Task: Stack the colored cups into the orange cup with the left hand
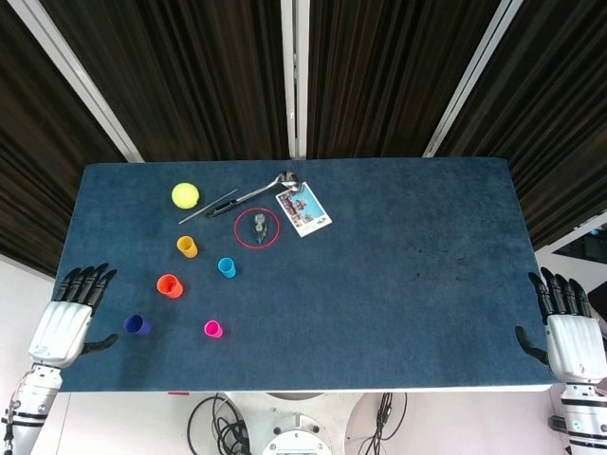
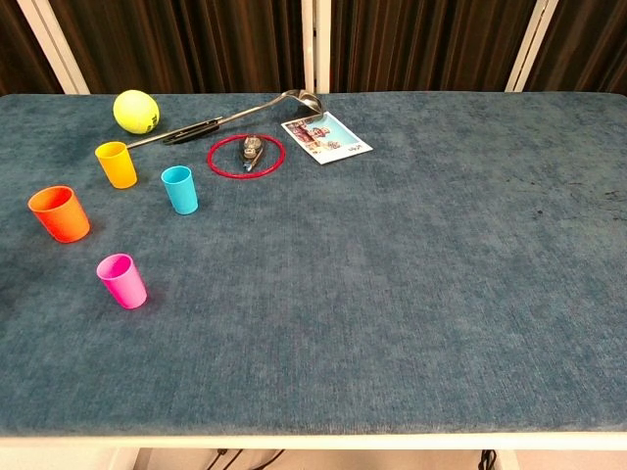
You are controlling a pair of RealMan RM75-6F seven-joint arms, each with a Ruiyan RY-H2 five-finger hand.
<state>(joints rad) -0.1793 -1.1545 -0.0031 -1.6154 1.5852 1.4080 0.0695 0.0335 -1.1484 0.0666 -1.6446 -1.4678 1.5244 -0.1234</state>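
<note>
The orange cup (image 1: pixel 170 285) (image 2: pixel 60 213) stands upright near the table's left side. Around it stand a yellow-orange cup (image 1: pixel 187 246) (image 2: pixel 117 164), a cyan cup (image 1: pixel 227 267) (image 2: pixel 179 189), a pink cup (image 1: pixel 213 329) (image 2: pixel 122 281) and a dark blue cup (image 1: pixel 137 325), the last seen only in the head view. My left hand (image 1: pixel 69 318) hovers at the table's left edge, fingers spread and empty, just left of the blue cup. At the right edge my right hand (image 1: pixel 570 336) is open and empty too. Neither hand shows in the chest view.
A yellow ball (image 1: pixel 185 195) (image 2: pixel 135 111), a metal spoon (image 1: pixel 266 187) beside a dark pen (image 1: pixel 210 206), a red ring (image 1: pixel 257 228) (image 2: pixel 213 166) around a small grey object, and a picture card (image 1: pixel 303 209) (image 2: pixel 326 136) lie at the back left. The blue cloth (image 1: pixel 398 265) covers the table.
</note>
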